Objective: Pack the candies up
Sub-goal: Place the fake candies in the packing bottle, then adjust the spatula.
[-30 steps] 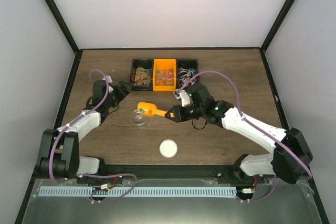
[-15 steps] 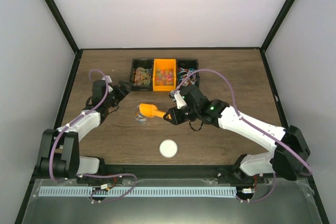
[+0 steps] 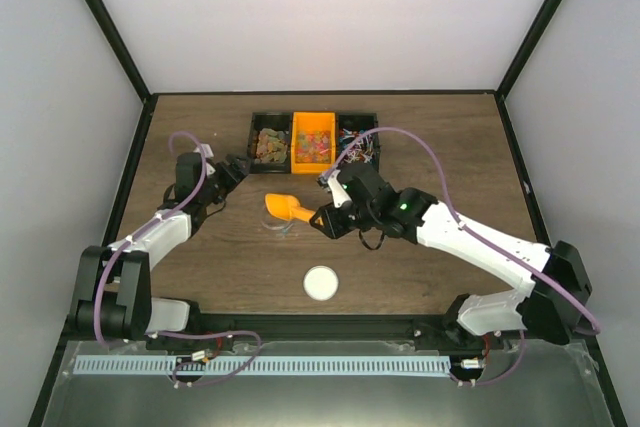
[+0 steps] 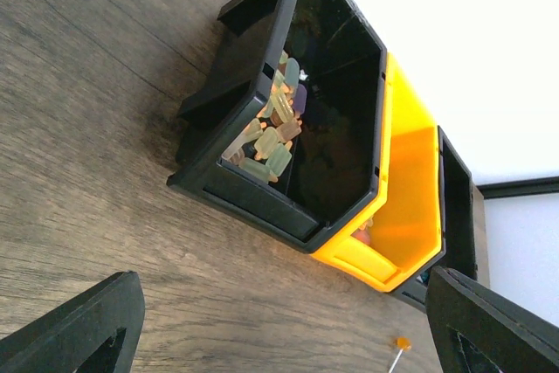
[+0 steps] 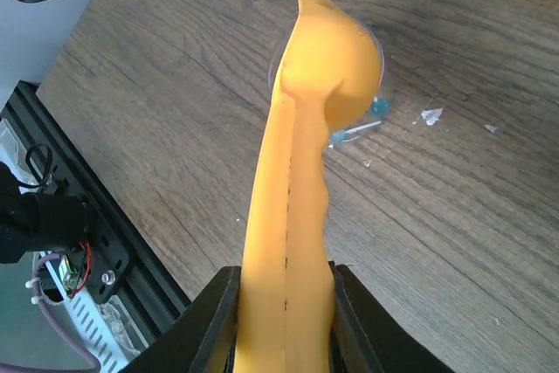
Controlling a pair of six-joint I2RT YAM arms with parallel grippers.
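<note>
My right gripper (image 3: 325,219) is shut on the handle of the orange scoop (image 3: 285,208). In the right wrist view the scoop (image 5: 306,128) shows the back of its bowl, turned face down over a small clear cup (image 5: 380,54). Blue candies lie in the cup and a few pale bits (image 5: 431,114) beside it. Brownish-green gummies (image 4: 271,128) fill the left black bin (image 3: 268,143). Red and orange gummy bits sit in the orange bin (image 3: 313,142), wrapped pieces in the right black bin (image 3: 358,142). My left gripper (image 3: 232,172) is open and empty just left of the bins.
A white round lid (image 3: 321,283) lies on the wooden table near the front middle. A small orange candy on a stick (image 4: 402,343) lies on the table in front of the orange bin (image 4: 402,207). Black frame edges bound the table.
My right gripper has barely shifted and has rolled a little, tipping the scoop's bowl further above the clear cup. The left arm has not moved.
</note>
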